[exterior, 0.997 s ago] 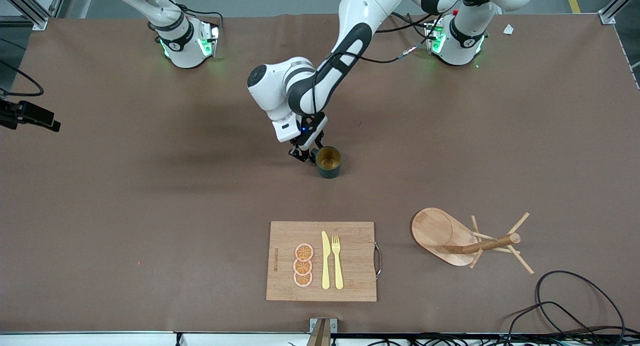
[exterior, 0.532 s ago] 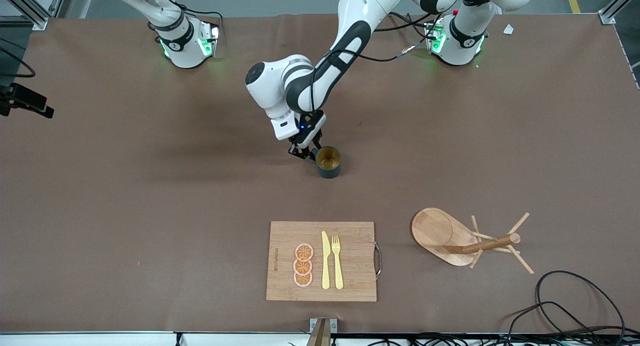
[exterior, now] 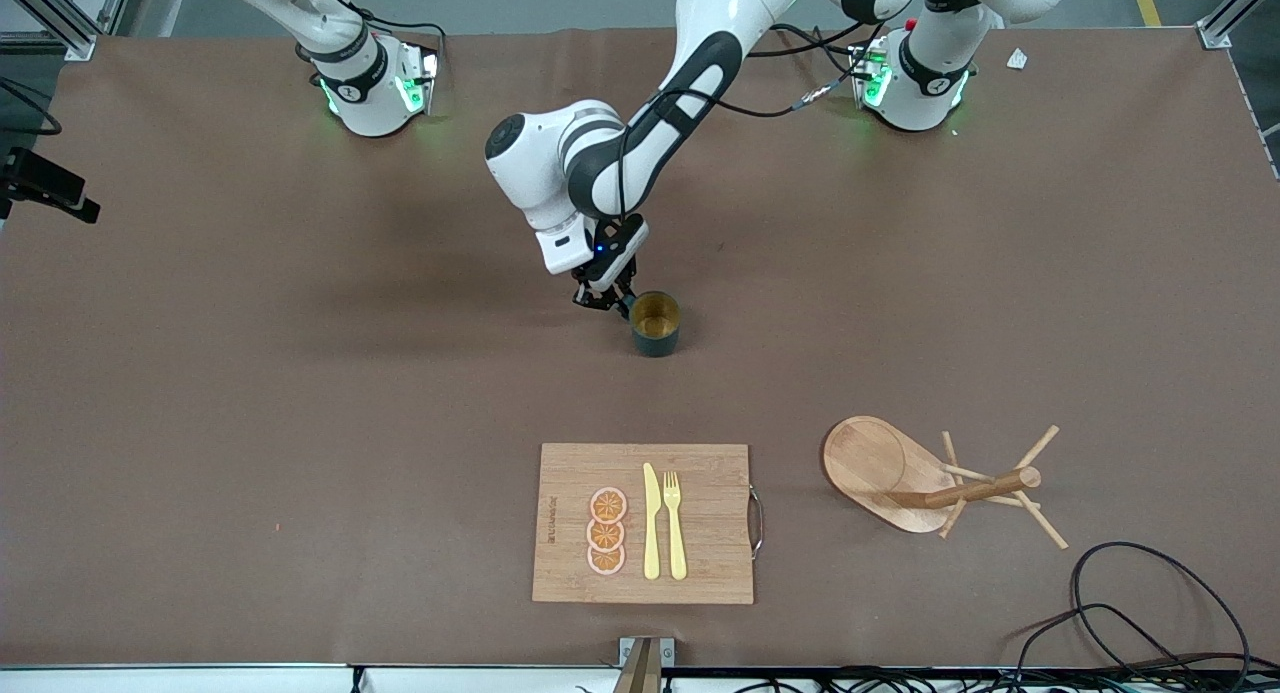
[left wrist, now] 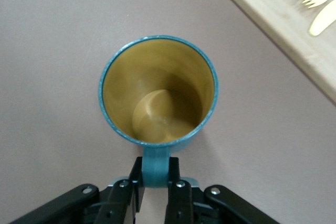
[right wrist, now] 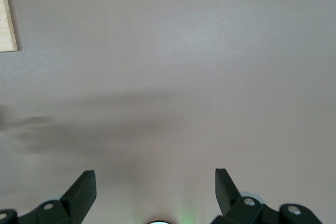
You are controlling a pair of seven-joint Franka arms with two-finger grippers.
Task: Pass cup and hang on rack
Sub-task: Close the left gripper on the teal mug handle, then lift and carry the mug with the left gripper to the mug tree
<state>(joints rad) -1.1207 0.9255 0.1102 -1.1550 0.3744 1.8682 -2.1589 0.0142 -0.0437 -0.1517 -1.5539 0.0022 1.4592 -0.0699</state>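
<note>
The dark teal cup [exterior: 655, 325] stands upright on the table's middle, its brownish-yellow inside [left wrist: 157, 93] showing. My left gripper [exterior: 604, 298] is low beside it, toward the right arm's end, and is shut on the cup's small handle [left wrist: 156, 167]. Both fingers [left wrist: 178, 192] press the handle's sides. The wooden rack [exterior: 935, 485] stands nearer the front camera, toward the left arm's end, with its pegs bare. My right gripper [right wrist: 155, 187] hangs open over bare table with nothing between its fingers.
A wooden cutting board [exterior: 700, 563] with a metal handle lies nearer the front camera than the cup and carries orange slices [exterior: 606, 531], a knife and a fork. Black cables [exterior: 1150, 613] coil at the table's edge near the rack.
My left gripper's fingers have closed onto the cup's handle, and the left arm has shifted slightly toward its base. The cup has barely moved.
</note>
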